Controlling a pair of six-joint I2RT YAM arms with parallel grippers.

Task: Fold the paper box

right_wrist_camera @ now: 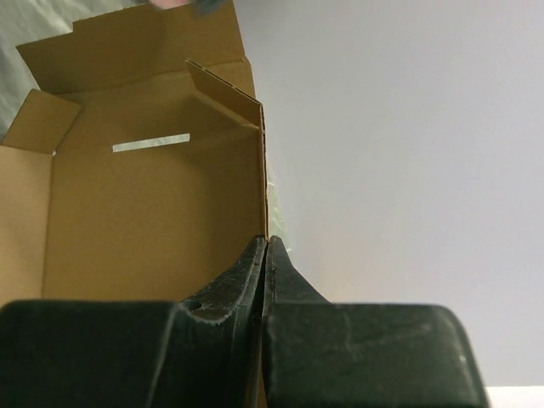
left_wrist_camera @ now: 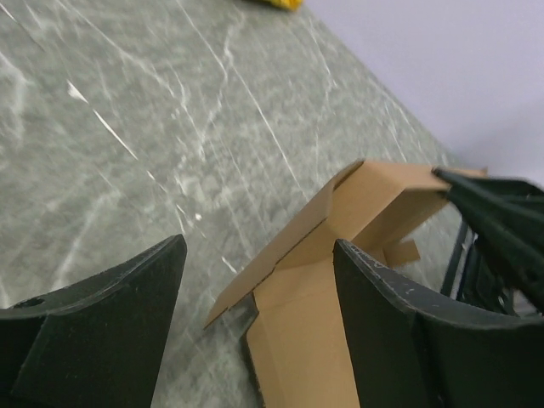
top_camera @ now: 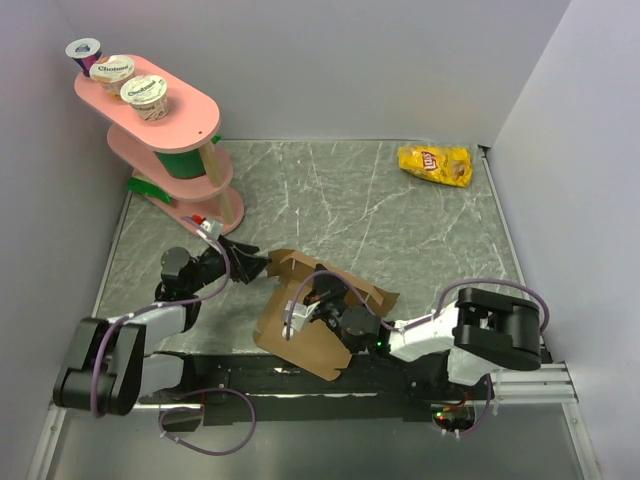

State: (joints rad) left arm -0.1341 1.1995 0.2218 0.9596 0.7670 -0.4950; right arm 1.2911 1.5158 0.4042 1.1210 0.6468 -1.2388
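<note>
Reaching in low, the right gripper (right_wrist_camera: 265,255) is pinching a raised wall of the paper box (top_camera: 308,350) between closed fingers (right_wrist_camera: 223,297), a clamp only its wrist view is showing, while the left gripper (left_wrist_camera: 259,253) is hovering, jaws apart, the box's flap just ahead.

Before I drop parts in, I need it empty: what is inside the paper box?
Only bare cardboard and a pale strip show inside the paper box. The right tool, shut on its wall, hides the near part.
</note>
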